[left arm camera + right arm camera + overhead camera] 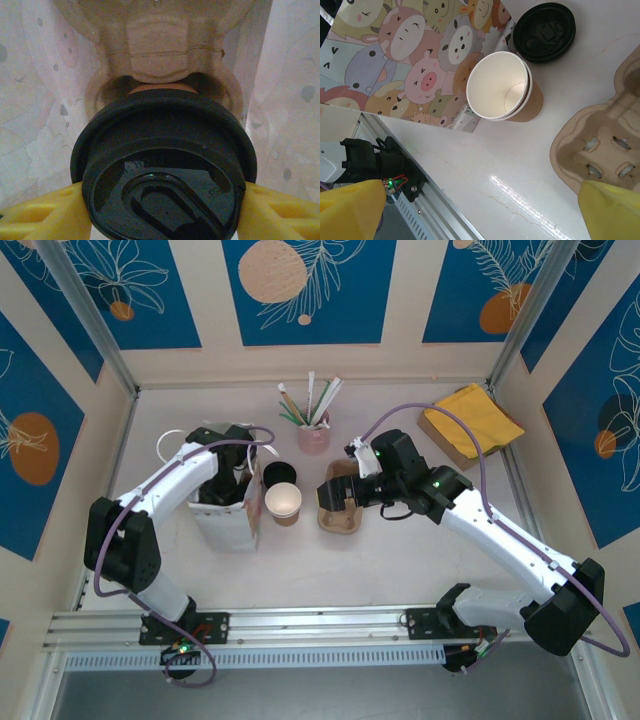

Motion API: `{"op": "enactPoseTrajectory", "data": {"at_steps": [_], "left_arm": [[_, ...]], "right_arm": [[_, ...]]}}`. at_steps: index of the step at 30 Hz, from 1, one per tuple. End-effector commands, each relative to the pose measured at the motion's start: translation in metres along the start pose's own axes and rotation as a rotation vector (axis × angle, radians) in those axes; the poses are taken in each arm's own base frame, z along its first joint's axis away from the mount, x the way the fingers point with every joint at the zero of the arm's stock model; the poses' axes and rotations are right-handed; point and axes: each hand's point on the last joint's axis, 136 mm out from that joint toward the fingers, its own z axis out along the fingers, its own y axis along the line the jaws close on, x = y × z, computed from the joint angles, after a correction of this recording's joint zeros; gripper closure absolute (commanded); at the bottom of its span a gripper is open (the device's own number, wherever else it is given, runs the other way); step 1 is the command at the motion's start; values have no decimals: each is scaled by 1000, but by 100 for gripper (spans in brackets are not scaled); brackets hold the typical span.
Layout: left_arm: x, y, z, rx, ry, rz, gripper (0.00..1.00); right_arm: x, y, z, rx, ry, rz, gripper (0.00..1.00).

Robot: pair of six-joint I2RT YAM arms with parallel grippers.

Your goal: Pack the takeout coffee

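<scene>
**A:** Where's the coffee cup (165,165)?

**B:** Inside the paper bag (228,512), at the left of the tabletop (400,565). It stands upright, long axis straight up and down, with its black lid facing the left wrist camera (a thin strip of brown wall peeps past the lid's far edge). The lid's raised sip part lies toward the bottom of that view.

**A:** What's under it?

**B:** A pulp carrier (160,45) lying in the bag. The cup is at one of its round wells, but I can't tell how deep it sits.

**A:** The left fingers (42,217)?

**B:** One on each side of the lid, right at its rim. I can't tell whether they press it or just stand beside it.

**A:** And the right fingers (612,210)?

**B:** Spread wide with nothing between them, over a second carrier (340,505) on the tabletop.

**A:** The surroundings?

**B:** The tabletop is pale and glossy. Beside the bag are an uncovered brown cup (284,501) and a loose black lid (278,475). Farther back are a pink cup of sticks (313,432) and a yellow cloth (478,412). Blue wall panels (300,300) with white leaf drawings stand around, and a metal rail (320,625) runs along the near edge.
</scene>
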Motion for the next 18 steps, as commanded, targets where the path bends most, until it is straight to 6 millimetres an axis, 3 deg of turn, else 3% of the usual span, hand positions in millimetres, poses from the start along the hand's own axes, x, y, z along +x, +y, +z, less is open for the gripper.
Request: {"op": "enactPoseTrajectory", "data": {"at_steps": [1,18], "left_arm": [[-2,11,-4,-37,-1,-15,32],[-1,12,-5,-39,-4,-14,28]], "right_arm": [[-4,9,-3,-35,-4,-5,1],[-5,11,-2,-34,2,-10,1]]}}
